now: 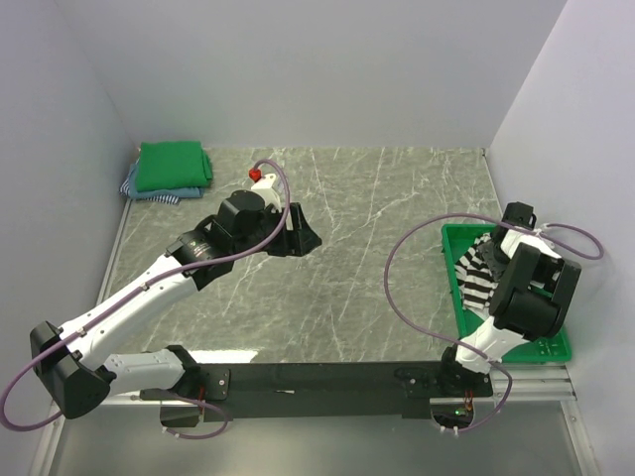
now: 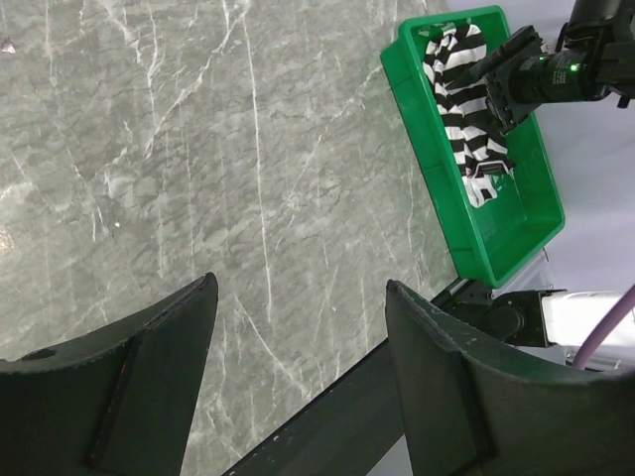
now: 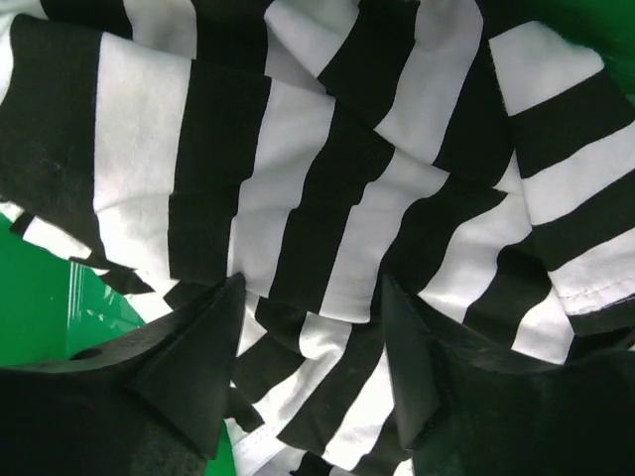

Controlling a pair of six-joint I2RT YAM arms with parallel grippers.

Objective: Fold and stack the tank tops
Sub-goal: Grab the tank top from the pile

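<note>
tabletop (image 1: pixel 377 198): grey marbled stone look, pale walls on three sides, mostly bare between my two arms.
stack: in the far left corner, a folded bright green tank top (image 1: pixel 174 165) lies on folded teal-blue ones (image 1: pixel 149 192).
striped tank top (image 3: pixel 327 169): crumpled and unfolded in the green tray (image 1: pixel 454 238) at the right edge.
right hand (image 3: pixel 313 288): down in the tray, fingers spread and pressed onto the stripes, a ridge of cloth between them, not pinched yet.
left hand (image 2: pixel 298 288): released, nothing in it, hovering over bare tabletop left of the middle.
step: i judge this to be the pick-up of the striped top.
next move: i'd clench on that ridge, lift clear of the tray wall, then carry it to open tabletop for spreading.
hard to see: from above, my right arm covers its own hand. the wrist view is too close to tell strap from body. i can't count the teal-blue tops.
</note>
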